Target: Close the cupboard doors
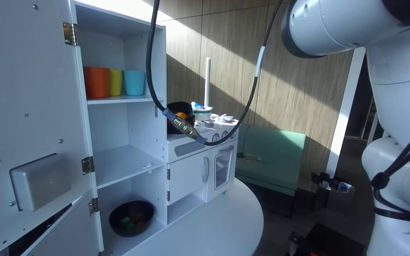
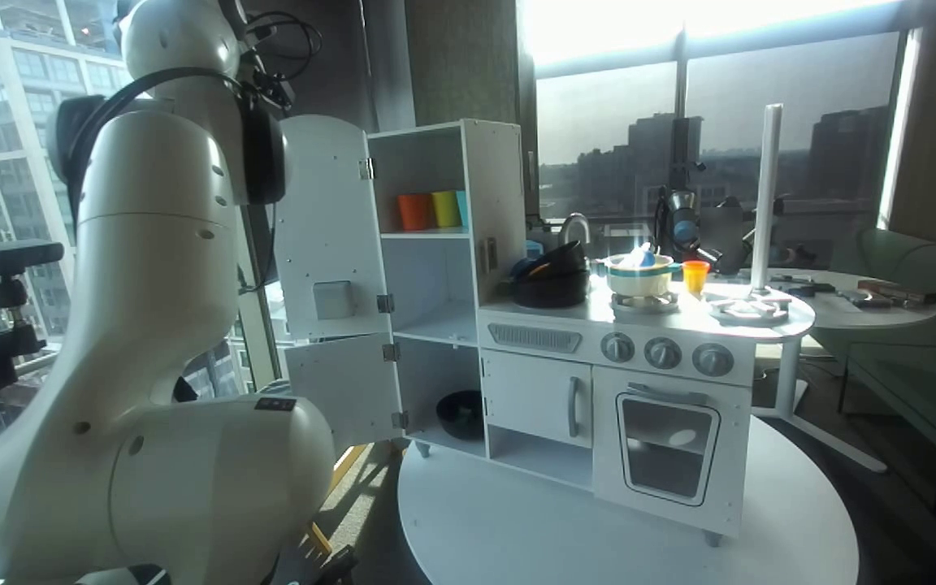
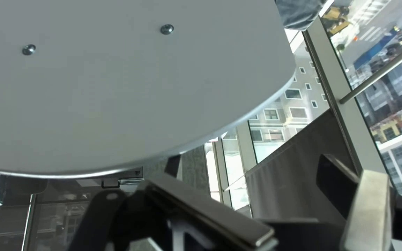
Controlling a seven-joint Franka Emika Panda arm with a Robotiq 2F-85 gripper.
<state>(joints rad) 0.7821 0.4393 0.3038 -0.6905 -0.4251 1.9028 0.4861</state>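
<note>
Pincer [image 3: 277, 193] gapes wide near the upper door [image 2: 330, 219]; this and the lower door [image 2: 354, 386] stand open, left of the cupboard [image 2: 491, 187].

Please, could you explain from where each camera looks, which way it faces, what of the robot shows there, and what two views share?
An exterior view: near the open upper door, looking across the cupboard toward a wood-panelled wall; the arm shows at right.
An exterior view: close behind or beside the arm, facing the play stove and windows; arm fills the left.
Wrist view: on the wrist, facing a round-edged panel, probably the upper door; open gripper at bottom.
Both exterior views share cupboard, shelf cups, play stove, arm.
</note>
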